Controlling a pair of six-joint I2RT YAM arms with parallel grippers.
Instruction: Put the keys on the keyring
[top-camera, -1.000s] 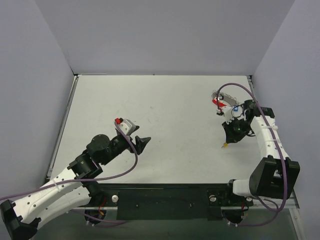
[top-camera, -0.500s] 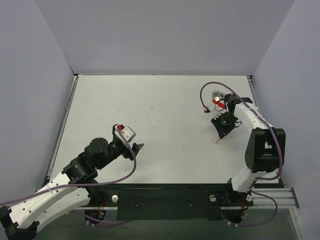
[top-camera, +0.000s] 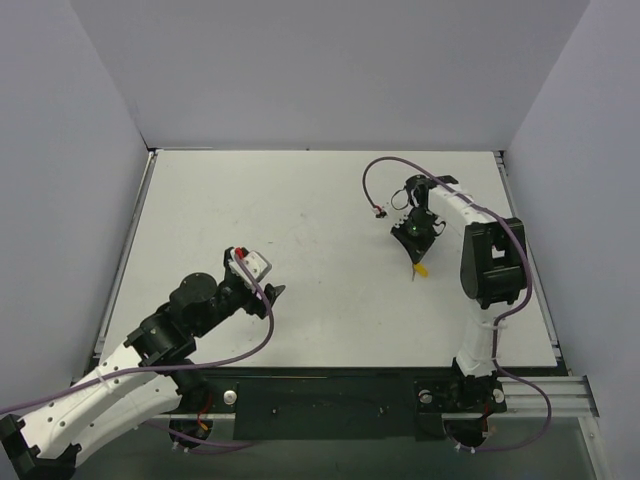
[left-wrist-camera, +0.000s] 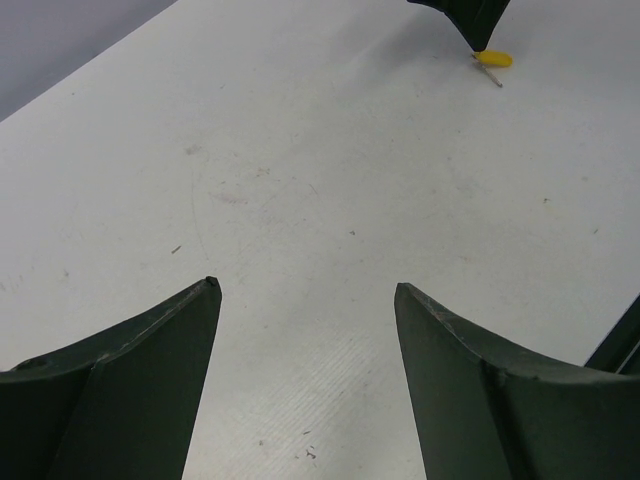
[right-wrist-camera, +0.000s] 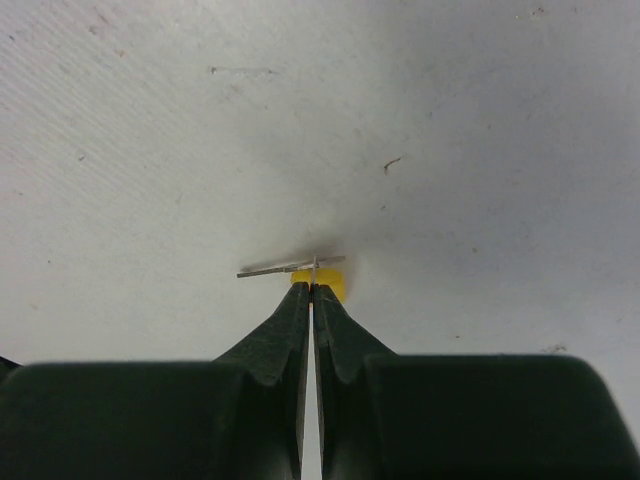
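At right-centre of the flat white table (top-camera: 300, 200) sits the action. Count: 2 white-and-black robot arms (left arm (top-camera: 120, 380), right arm (top-camera: 490, 265)), 2 dark two-finger tools (left tool (top-camera: 272, 294), right tool (top-camera: 416, 255)), 2 purple cables (top-camera: 395, 159), one per arm, and only 1 key to be seen. That one is the tiny yellow-headed metal key (right-wrist-camera: 320, 283): a stubby bright-yellow plastic head w/ a thin silvery blade, far smaller than the fingers on it. The right tool's fingers are pressed together on a thin metal piece beside the yellow head, pinching it at the very tips. In the right wrist view the blade sticks out sideways to the left, w/ a soft shadow on the table just beyond. From above, the key pokes out on the near side of the right tool, approx. mid-depth on the table and right of centre; can't tell if it touches the surface. The left wrist view catches it too, far off by the top edge, right under the other tool's tip. The left tool's fingers stand wide apart over bare table at left-front. Vs. a sec ago: the right arm has folded in and swung leftward, carrying the key toward the middle and a bit farther from the bases. Its cable now loops out over the table, and the left arm has drawn back toward the near edge.
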